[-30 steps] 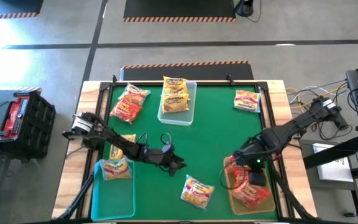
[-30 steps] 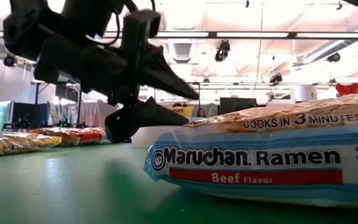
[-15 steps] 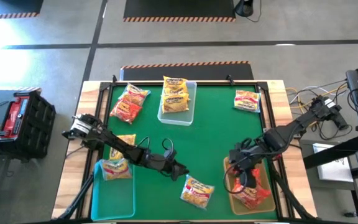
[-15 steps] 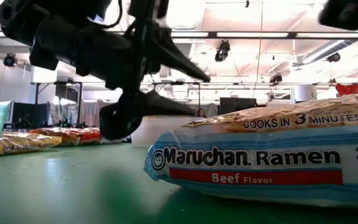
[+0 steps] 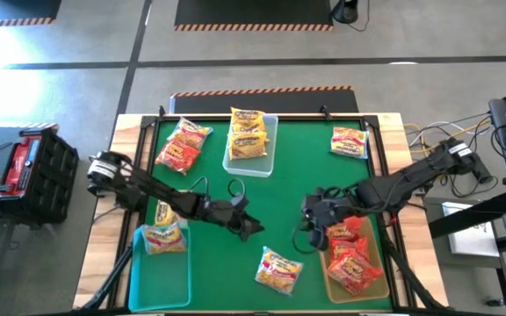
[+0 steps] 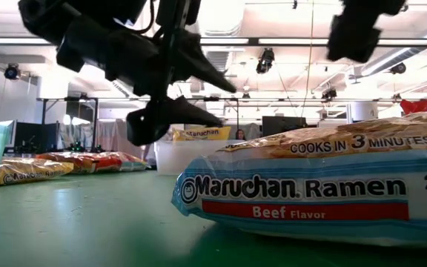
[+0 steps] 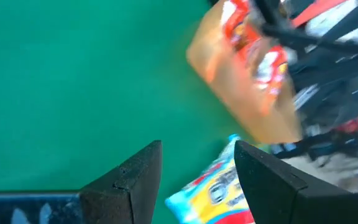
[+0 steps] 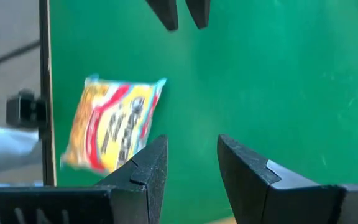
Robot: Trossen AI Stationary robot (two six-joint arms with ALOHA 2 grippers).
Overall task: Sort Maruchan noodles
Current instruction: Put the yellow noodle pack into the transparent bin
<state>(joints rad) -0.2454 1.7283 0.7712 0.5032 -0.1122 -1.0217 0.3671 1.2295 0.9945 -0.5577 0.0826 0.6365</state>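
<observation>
The left gripper (image 5: pixel 251 230) hangs over bare green mat near the middle of the high view, its two fingers spread with nothing between them. Just below and to the right of it in that frame lies the loose yellow and pale-blue packet (image 5: pixel 279 269), apart from the fingertips and lying flat. Its long axis runs slantwise, from upper left to lower right. The left wrist view shows the same packet (image 7: pixel 219 190) peeking out between the spread fingers, so the reach looks like a short drop forward and down.

The right gripper (image 5: pixel 310 216) floats right of center, at the upper edge of the orange bin (image 5: pixel 328 268). Its fingers are parted and empty too. It sits a little farther from the loose packet than the left one does, so the left arm seems the better placed of the two.

The orange bin in the lower right holds red packets (image 5: pixel 354 263). The blue bin (image 5: pixel 139 276) in the lower left holds one pale-blue packet (image 5: pixel 163 237). More packets lie along the top of the mat.

In the low view the near packet (image 6: pixel 317 185) reads "Maruchan Ramen", "Beef Flavor" on a red band, and "COOKS IN 3 MINUTES" along its top
</observation>
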